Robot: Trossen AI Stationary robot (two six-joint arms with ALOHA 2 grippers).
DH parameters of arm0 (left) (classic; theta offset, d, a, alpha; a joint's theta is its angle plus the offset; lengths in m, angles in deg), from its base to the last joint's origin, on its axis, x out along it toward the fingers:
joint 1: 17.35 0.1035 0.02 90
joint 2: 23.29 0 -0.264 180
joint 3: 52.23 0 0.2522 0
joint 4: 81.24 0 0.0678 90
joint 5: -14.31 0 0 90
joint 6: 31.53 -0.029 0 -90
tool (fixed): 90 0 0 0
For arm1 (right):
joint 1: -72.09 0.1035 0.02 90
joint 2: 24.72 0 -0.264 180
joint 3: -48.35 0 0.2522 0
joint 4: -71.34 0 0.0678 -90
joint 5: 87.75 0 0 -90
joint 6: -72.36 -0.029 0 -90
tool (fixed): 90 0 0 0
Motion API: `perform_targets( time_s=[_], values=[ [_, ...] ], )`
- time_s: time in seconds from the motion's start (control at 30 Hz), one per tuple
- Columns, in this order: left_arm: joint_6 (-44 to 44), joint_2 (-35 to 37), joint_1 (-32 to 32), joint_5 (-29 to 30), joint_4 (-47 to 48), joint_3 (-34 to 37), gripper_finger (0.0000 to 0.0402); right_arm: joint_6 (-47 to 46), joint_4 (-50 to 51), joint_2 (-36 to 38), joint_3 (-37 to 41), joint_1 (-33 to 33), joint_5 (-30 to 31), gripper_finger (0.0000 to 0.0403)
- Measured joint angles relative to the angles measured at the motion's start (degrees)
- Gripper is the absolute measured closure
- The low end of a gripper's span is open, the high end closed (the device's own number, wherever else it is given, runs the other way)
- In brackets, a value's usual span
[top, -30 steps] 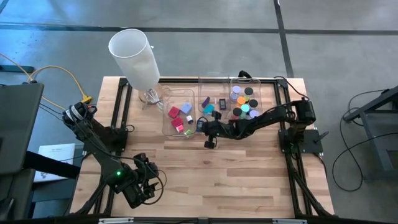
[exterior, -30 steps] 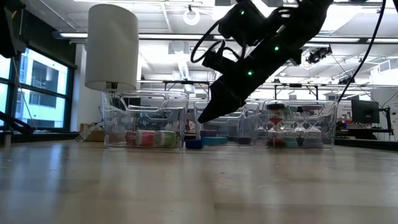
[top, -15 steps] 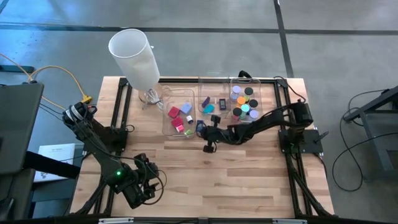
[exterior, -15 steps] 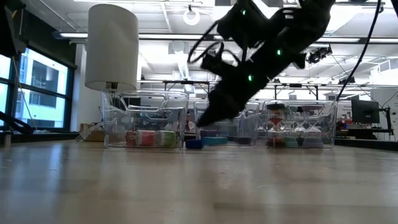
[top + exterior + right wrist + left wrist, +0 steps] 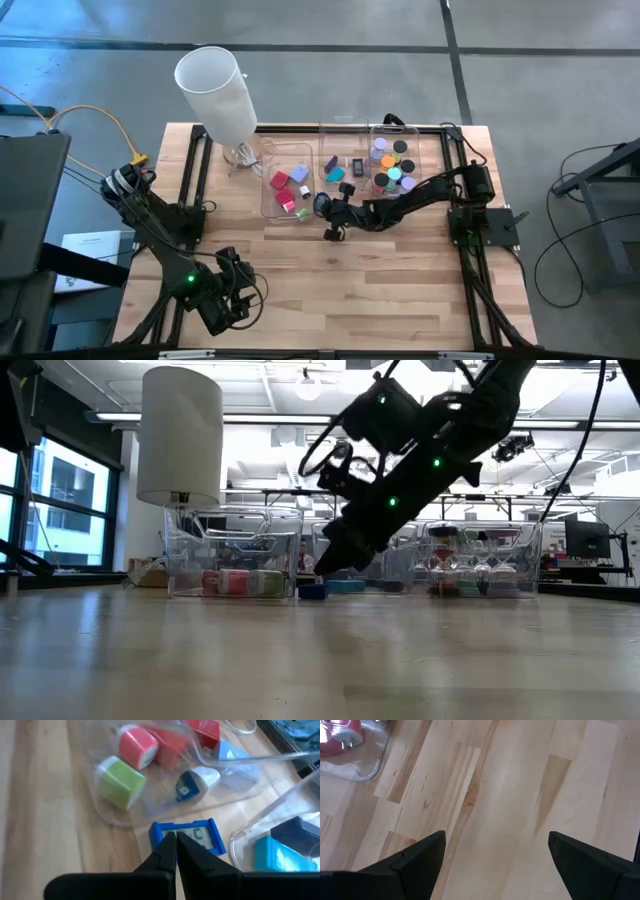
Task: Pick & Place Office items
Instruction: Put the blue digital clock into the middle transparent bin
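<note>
A dark blue flat rectangle (image 5: 187,836) lies flat on the wooden table just outside the left clear bin; it also shows in the low view (image 5: 312,591). My right gripper (image 5: 176,844), shut, slants down with its tips right at this rectangle's edge (image 5: 324,206) (image 5: 325,568). Red, pink, green and lavender blocks (image 5: 135,745) sit inside the left bin (image 5: 285,180). Teal and dark rectangles lie in the middle bin (image 5: 345,166), round discs in the right bin (image 5: 392,164). My left gripper (image 5: 495,845) waits open above bare wood at the table's near left (image 5: 238,296). My right gripper points its shut fingertips (image 5: 170,847) down at the blue rectangle's edge (image 5: 172,832), slanting in from the table's right. Whether the tips touch it, I cannot tell. The rectangle lies flat on the table.
A tall white cylinder (image 5: 215,85) stands at the table's far left on a small base. The three clear bins line the far edge. Black frame rails (image 5: 462,240) run along both sides. Bare wood (image 5: 330,290) stretches across the near half.
My right gripper has lowered slightly, still shut, toward the blue rectangle in front of the left bin. The rectangle and the pieces in the bins have stayed where they were.
</note>
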Motion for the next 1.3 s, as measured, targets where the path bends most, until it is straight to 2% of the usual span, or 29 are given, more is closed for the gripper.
perform_targets(
  time_s=[0.33,0.53,0.73,0.9,1.23,1.3],
  values=[
    [-0.88,0.0,0.0,-0.02,-0.47,0.06,0.0057,-0.92,-0.13,-0.8,-0.01,-1.95,-2.32,0.0401],
    [-2.17,0.0,0.0,-0.02,-0.64,0.07,0.0057,-0.95,-0.49,-0.8,-0.01,-2.99,-5.87,0.0401],
    [-2.92,0.0,0.0,-0.02,-0.87,0.07,0.0057,-1.39,-0.72,-5.28,-2.29,-3.48,-9.05,0.0401],
    [-3.89,0.0,0.01,-0.03,-1.09,0.07,0.0057,-1.67,3.28,-8.58,-5.88,-2.63,-7.37,0.0401],
    [-5.78,0.0,0.0,-0.03,-1.05,0.07,0.0057,-5.68,8.28,-7.15,-6.17,0.4,-5.99,0.0401],
    [-5.79,0.0,0.0,-0.04,-1.08,0.07,0.0057,-5.46,9.95,-6.15,-6.09,1.83,-3.6,0.0401]
  ],
)
